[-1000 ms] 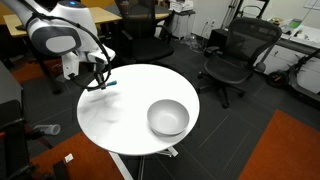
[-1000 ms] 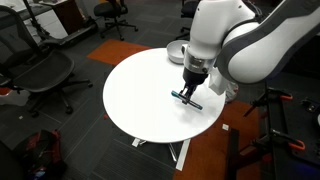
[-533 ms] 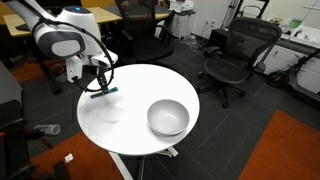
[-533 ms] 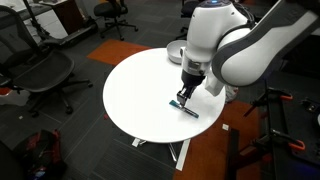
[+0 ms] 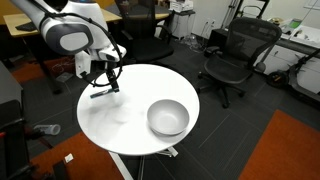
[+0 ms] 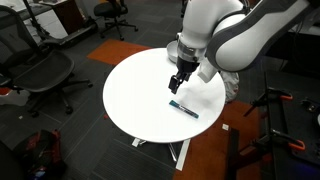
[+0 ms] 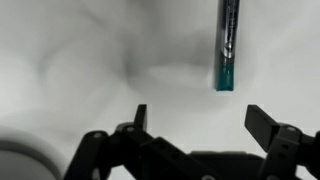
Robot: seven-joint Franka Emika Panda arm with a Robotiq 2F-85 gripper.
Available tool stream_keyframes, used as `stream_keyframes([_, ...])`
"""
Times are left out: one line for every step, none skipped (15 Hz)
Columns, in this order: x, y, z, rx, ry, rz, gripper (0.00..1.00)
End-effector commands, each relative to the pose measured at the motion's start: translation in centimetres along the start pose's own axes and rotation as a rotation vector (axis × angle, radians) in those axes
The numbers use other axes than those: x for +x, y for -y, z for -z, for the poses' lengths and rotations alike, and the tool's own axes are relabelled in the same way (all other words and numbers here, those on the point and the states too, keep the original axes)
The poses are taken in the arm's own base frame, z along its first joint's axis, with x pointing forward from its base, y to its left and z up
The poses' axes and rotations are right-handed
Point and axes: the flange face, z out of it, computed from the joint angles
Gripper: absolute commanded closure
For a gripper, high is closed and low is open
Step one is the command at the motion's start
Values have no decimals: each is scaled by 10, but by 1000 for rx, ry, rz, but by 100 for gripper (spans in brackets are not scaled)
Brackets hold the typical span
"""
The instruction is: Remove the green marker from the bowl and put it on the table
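Rising clear of green marker released within the last second | gripper spread wide, holding nothing | green marker flat on table, outside bowl and well apart from it | likely task done, only retreat left

table: round, white-topped, carried on a white pedestal; seen in both exterior views.
bowl: matte light grey, stood upright on the top, close to the rim.
green marker: lay flat on the bare white top, well apart from the bowl and near the table's edge; showed as a dark barrel with a teal end in the wrist view.
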Motion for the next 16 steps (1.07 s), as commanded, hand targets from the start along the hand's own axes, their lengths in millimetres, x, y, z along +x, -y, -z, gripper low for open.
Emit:
stream_keyframes([2,-3,30,-21,6,-5,0])
stream_keyframes([2,-4,36,-24,13,2,0])
stream_keyframes([3,-6,42,-31,11,6,0])
stream_keyframes([3,-6,50,-35,21,13,0])
stream_keyframes([3,-8,56,-42,22,21,0])
stream_keyframes([2,-7,64,-46,29,29,0])
stream_keyframes([2,-7,70,-52,32,35,0])
stream_keyframes([1,-7,77,-57,40,42,0])
stream_keyframes([1,-7,83,-57,46,51,0])
stream_keyframes([1,-6,88,-55,50,55,0])
stream_keyframes([1,-6,92,-54,58,55,0])
stream_keyframes([1,-6,96,-54,62,52,0])
stream_keyframes([1,-6,99,-52,68,52,0])
stream_keyframes([0,-6,102,-46,69,58,0])
stream_keyframes([7,-4,90,-44,59,61,0])
stream_keyframes([7,-3,92,-43,58,61,0])
